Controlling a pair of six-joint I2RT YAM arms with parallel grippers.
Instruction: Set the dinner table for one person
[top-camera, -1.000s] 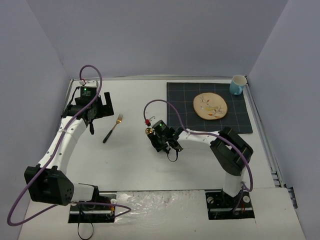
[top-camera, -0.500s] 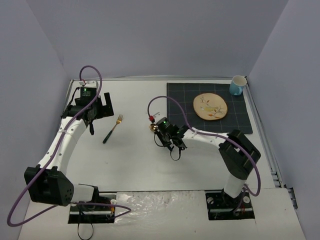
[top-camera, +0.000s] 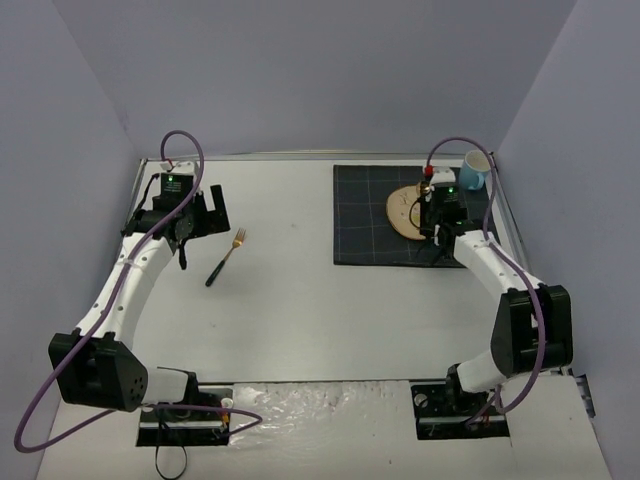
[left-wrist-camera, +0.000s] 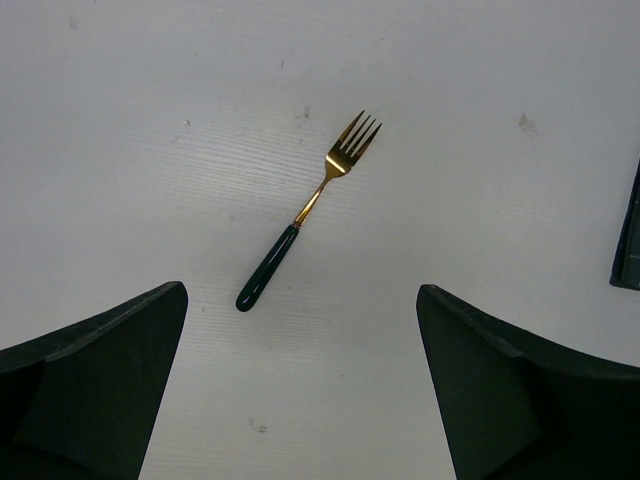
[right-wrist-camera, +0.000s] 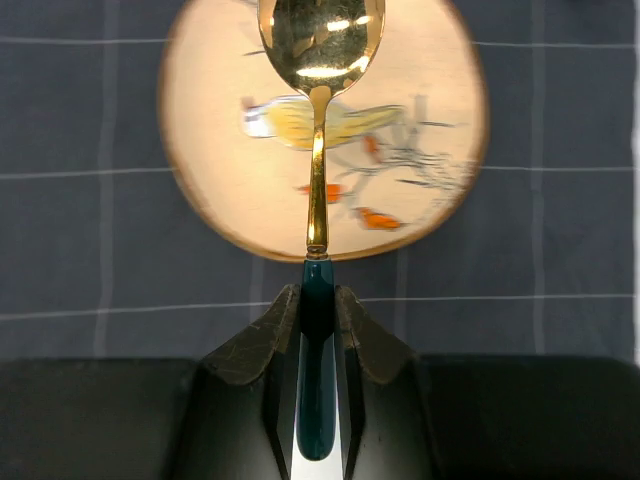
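The right gripper (right-wrist-camera: 318, 300) was closed on the dark handle of a spoon (right-wrist-camera: 317, 190), whose bowl hung over the plate (right-wrist-camera: 420, 130) on the mat (right-wrist-camera: 80, 250). The left gripper (left-wrist-camera: 300, 330) stood fully open above a fork (left-wrist-camera: 300, 213). The fork lay on the counter (top-camera: 300, 320), which spread beneath both arms with the mat at its far right.

Top view is bright with even, diffuse overhead light; table (top-camera: 300, 300) is near white but not blown out, shadows faint and soft, walls (top-camera: 300, 80) read lilac. There's patchy glare on the shiny strip (top-camera: 320, 400) at the near edge. Left wrist view is sharp: fork (left-wrist-camera: 310, 205) crisp, tines glint, barely any shadow; left gripper (left-wrist-camera: 300, 292) fingers (left-wrist-camera: 90, 390) are almost black, no detail. Right wrist view: spoon (right-wrist-camera: 320, 40) bowl has bright hot spots, while plate (right-wrist-camera: 200, 170) and mat (right-wrist-camera: 80, 250) behind are soft, out of focus.
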